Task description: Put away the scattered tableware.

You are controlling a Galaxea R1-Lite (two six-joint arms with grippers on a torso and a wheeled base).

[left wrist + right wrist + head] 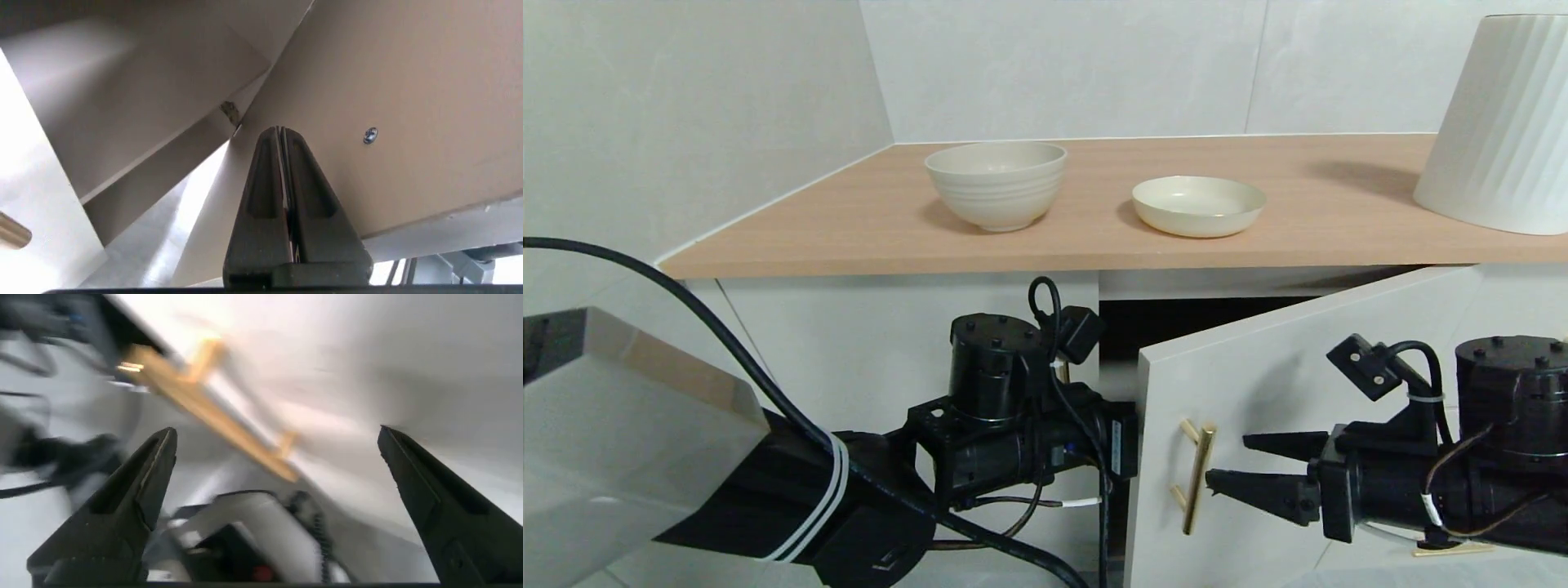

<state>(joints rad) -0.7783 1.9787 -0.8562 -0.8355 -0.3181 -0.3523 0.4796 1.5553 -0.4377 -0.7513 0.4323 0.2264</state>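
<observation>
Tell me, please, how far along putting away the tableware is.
Done: the cabinet door stands partly open. In hand: the open right gripper is at the door's gold handle; the shut left gripper is at the cabinet opening. Left: the bowl and the shallow dish both sit on the countertop, neither put away.

A cream ribbed bowl [996, 184] and shallow cream dish [1198, 205] stand upright, apart, on the wooden counter [849, 237]

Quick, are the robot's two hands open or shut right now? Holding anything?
Left gripper: shut, holding nothing.
Right gripper: open, empty, by the cabinet door's gold handle.
</observation>
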